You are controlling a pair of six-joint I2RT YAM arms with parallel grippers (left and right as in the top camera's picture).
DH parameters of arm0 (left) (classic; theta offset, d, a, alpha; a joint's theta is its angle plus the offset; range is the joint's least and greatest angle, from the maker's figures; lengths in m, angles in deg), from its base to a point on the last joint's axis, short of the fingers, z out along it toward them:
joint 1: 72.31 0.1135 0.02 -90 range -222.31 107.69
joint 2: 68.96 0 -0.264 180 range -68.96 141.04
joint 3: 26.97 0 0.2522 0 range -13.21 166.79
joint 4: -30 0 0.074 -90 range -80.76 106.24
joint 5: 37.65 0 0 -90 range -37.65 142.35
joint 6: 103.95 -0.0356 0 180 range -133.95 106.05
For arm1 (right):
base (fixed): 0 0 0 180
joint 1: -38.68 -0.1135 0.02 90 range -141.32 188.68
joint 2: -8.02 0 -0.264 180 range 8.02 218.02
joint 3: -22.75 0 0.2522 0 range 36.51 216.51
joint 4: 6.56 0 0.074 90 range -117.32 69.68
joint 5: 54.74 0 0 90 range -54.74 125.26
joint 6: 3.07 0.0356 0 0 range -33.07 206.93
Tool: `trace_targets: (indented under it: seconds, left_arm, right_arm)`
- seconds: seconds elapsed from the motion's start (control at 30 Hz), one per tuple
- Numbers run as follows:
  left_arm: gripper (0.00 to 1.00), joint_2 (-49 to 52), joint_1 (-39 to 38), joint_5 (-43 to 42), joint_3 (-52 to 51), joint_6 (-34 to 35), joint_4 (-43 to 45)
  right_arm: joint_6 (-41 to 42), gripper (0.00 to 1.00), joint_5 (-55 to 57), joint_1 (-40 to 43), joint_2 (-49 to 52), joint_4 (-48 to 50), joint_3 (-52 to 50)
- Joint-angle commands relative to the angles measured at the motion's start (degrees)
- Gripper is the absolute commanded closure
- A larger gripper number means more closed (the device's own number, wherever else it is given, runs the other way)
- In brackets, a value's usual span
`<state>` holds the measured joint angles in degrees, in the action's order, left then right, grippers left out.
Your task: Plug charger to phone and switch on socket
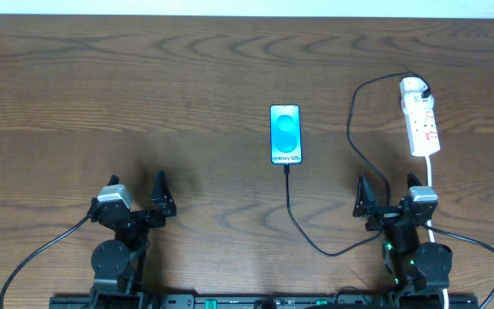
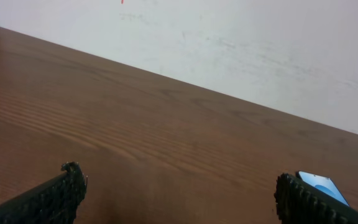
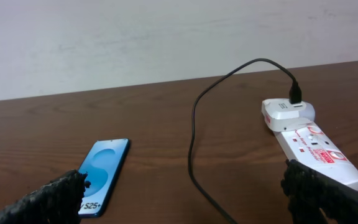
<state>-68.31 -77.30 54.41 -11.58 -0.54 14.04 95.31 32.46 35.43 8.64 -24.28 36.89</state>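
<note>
The phone lies flat at the table's middle, cyan screen up, and shows in the right wrist view and at the left wrist view's right edge. The charger's black cable runs from the white adapter, plugged into the far end of the socket strip, loops forward and ends at the phone's near edge. The cable, adapter and strip show in the right wrist view. My left gripper is open and empty at the front left. My right gripper is open and empty near the strip's near end.
The strip's thick white cord runs toward the front beside my right arm. The cable's low loop lies just left of the right arm's base. A pale wall stands behind the table's far edge.
</note>
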Motion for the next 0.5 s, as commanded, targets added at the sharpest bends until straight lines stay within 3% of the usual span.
trace_targets:
  seconds: [0.0,0.47]
  left_arm:
    - [0.01,-0.04,-0.17,1.01,-1.40,-0.72,-1.60]
    - [0.01,-0.04,-0.17,1.01,-1.40,-0.72,-1.62]
  right_arm:
    - [0.81,0.01,-0.50,0.04,-0.35,-0.15,-0.11]
    - [0.79,0.01,-0.46,-0.13,-0.31,-0.13,-0.09]
